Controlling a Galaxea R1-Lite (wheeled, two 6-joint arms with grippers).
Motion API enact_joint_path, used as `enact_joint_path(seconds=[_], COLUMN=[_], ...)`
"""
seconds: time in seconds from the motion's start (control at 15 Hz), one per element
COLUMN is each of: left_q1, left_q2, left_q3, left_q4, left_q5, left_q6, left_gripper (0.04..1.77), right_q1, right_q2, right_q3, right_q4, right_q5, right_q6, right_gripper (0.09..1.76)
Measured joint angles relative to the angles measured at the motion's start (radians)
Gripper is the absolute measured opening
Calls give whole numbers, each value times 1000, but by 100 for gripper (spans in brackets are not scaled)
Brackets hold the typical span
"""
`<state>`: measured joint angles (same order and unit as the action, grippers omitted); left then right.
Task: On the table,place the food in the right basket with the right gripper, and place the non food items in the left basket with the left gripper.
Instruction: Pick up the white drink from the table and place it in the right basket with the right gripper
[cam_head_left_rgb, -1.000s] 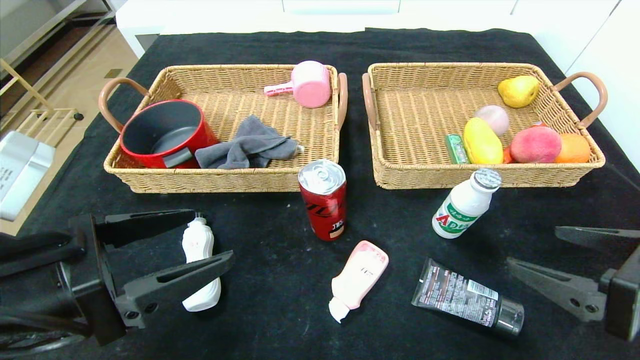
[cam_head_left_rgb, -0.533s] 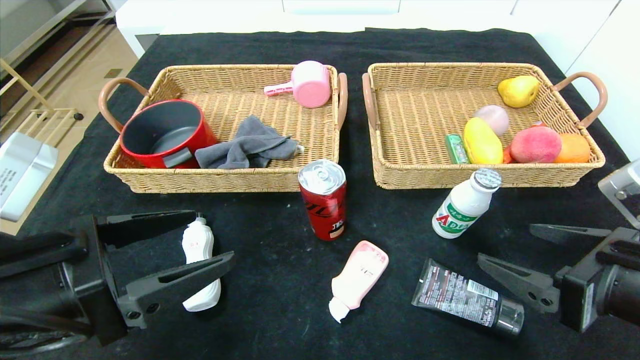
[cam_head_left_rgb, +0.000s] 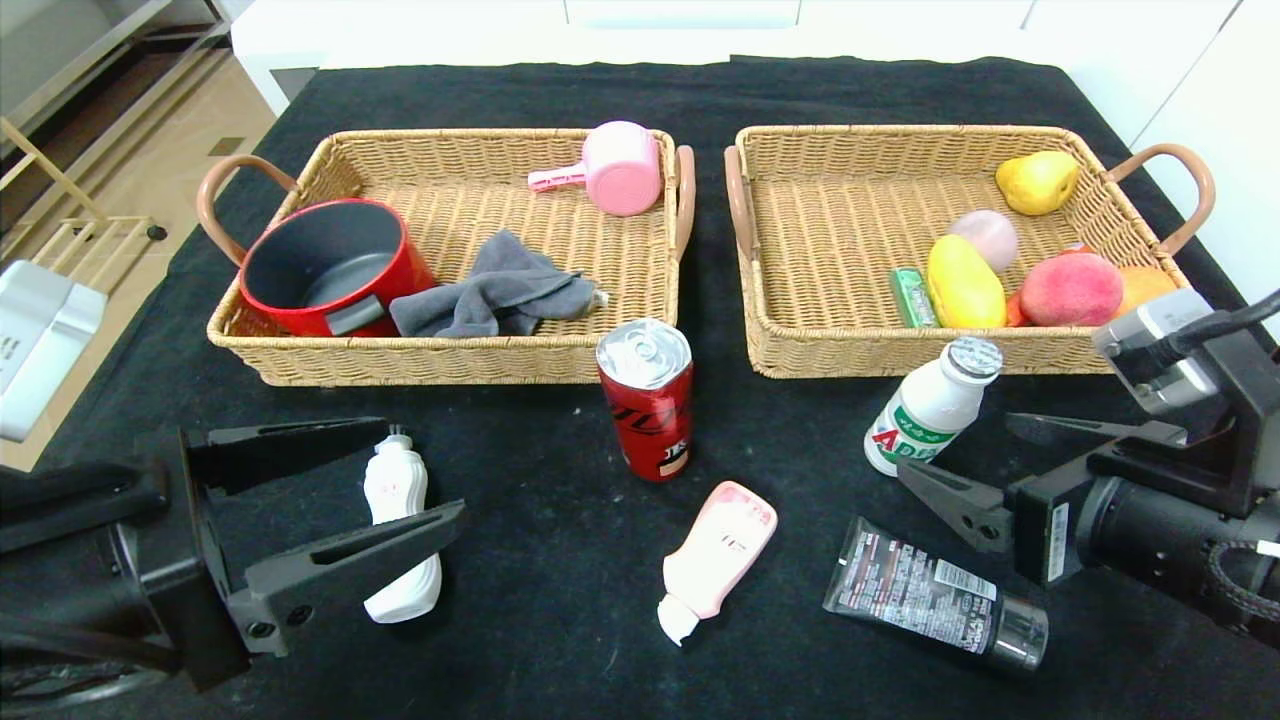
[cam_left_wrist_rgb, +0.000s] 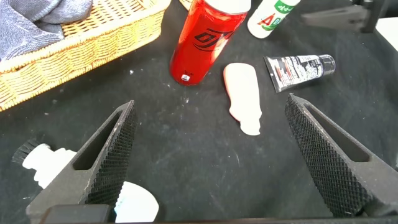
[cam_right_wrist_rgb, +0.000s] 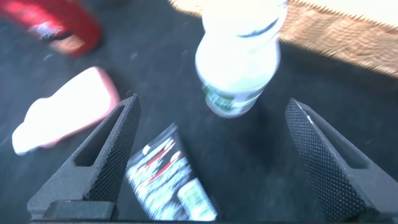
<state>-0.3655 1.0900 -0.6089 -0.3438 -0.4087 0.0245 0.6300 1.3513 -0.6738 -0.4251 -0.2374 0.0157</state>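
Beside the right basket (cam_head_left_rgb: 765, 340), on the surface: small white bottle (cam_head_left_rgb: 930, 408) upright, right end effector (cam_head_left_rgb: 960, 465) spread wide alongside for grasping; left end effector (cam_head_left_rgb: 375, 480) wide, one finger over the white curvy bottle (cam_head_left_rgb: 398, 525).

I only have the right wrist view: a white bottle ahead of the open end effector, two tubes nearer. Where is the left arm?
Observer: The left end effector is open, low beside the white curvy bottle; I can't tell whether it is around it.
Operator: Is any food in the right basket?
Observer: Yes. The right basket holds the peach, a pear and other fruit.
Operator: And the left basket?
Observer: The left basket holds a red pot, a grey cloth and a pink cup.
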Motion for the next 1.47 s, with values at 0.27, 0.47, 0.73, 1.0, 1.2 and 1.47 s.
enact_joint_path(seconds=[0.27, 0.47, 0.73, 1.0, 1.2, 1.47], left_q1=[-1, -1, -1, -1, -1, -1], left_q2=[-8, -11, -11, -13, -13, -13], left_q3=[0, -1, -1, -1, -1, -1], left_q4=[2, 2, 1, 0, 0, -1], left_q5=[0, 0, 0, 0, 0, 0], left_q6=[1, 1, 1, 1, 1, 1], left_gripper=[172, 172, 172, 172, 172, 172], right_q1=[0, 0, -9, -18, -20, -21], right_q2=[52, 71, 106, 120, 126, 130], right_q3=[-2, -4, -6, -20, -27, -29], right_q4=[-68, -87, -137, -139, -139, -139], right_q5=[-17, -19, -17, -19, -20, -26], right_q6=[0, 0, 0, -1, -1, -2], right_gripper=[170, 170, 170, 171, 171, 171])
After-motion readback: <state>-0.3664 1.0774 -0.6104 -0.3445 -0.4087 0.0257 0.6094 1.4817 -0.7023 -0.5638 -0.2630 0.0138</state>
